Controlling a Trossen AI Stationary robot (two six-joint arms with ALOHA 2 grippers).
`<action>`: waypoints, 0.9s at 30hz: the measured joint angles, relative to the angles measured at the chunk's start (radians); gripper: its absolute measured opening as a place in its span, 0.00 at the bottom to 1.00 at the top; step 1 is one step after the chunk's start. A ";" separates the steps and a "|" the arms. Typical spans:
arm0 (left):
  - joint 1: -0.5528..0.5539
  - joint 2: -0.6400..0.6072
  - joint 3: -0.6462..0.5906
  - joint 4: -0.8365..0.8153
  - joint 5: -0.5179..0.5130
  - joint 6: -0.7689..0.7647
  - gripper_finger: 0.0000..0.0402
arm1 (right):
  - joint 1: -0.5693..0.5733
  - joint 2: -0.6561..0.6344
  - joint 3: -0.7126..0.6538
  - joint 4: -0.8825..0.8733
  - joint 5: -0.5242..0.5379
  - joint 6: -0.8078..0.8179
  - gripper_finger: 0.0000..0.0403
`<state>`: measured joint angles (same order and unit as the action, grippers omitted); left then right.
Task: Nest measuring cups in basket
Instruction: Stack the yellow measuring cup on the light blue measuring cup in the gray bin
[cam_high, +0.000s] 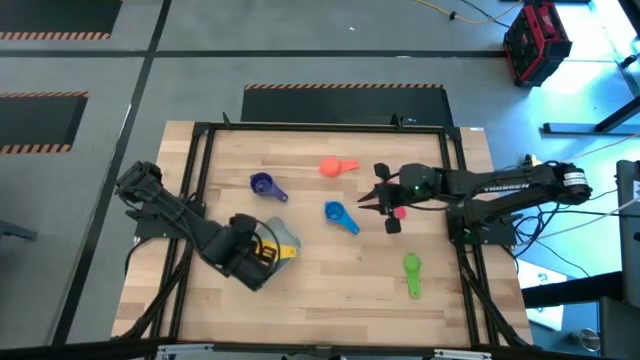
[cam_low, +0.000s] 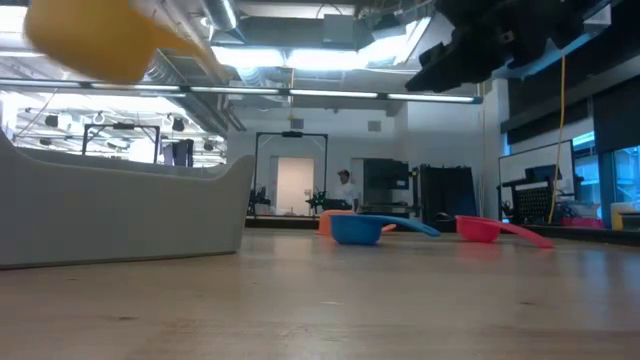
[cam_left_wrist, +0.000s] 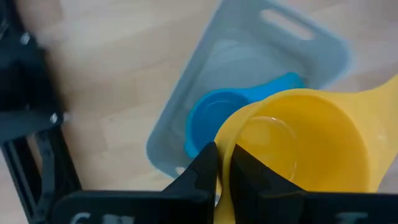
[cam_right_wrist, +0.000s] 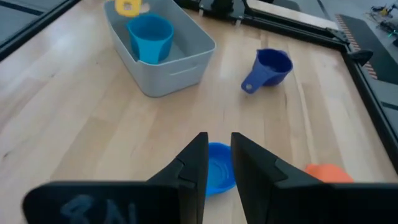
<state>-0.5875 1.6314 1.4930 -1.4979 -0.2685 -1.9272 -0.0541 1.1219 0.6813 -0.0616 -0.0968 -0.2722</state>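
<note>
Seen from above, a wooden table (cam_high: 330, 280) fills the centre of the frame. At lower left, the left hand (cam_left_wrist: 219, 171) is clamped on the rim of the yellow-orange cup (cam_left_wrist: 298, 149), holding it above the pale grey-blue basket (cam_left_wrist: 205, 68). The teal cup (cam_left_wrist: 214, 118) sits inside the basket. At centre right, the right hand (cam_right_wrist: 217, 158) hovers with fingers nearly together, gripping nothing, over the blue cup (cam_high: 338, 215). The pink-red cup (cam_high: 396, 214) lies just beside that hand. The purple cup (cam_high: 265, 186) is left of centre, the coral-orange cup (cam_high: 335, 167) upper centre, the green cup (cam_high: 412, 272) lower right.
</note>
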 joint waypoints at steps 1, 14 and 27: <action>-0.008 0.000 -0.024 0.009 0.001 -0.040 0.03 | -0.002 0.006 0.000 0.001 -0.001 0.000 0.19; -0.029 0.001 -0.276 0.256 0.000 -0.298 0.03 | -0.007 0.049 0.000 0.017 -0.001 0.001 0.19; -0.026 0.001 -0.362 0.321 0.053 -0.299 0.08 | -0.007 0.049 0.000 0.019 -0.001 0.001 0.19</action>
<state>-0.6136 1.6325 1.1306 -1.1768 -0.2156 -2.2262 -0.0608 1.1706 0.6815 -0.0429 -0.0978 -0.2714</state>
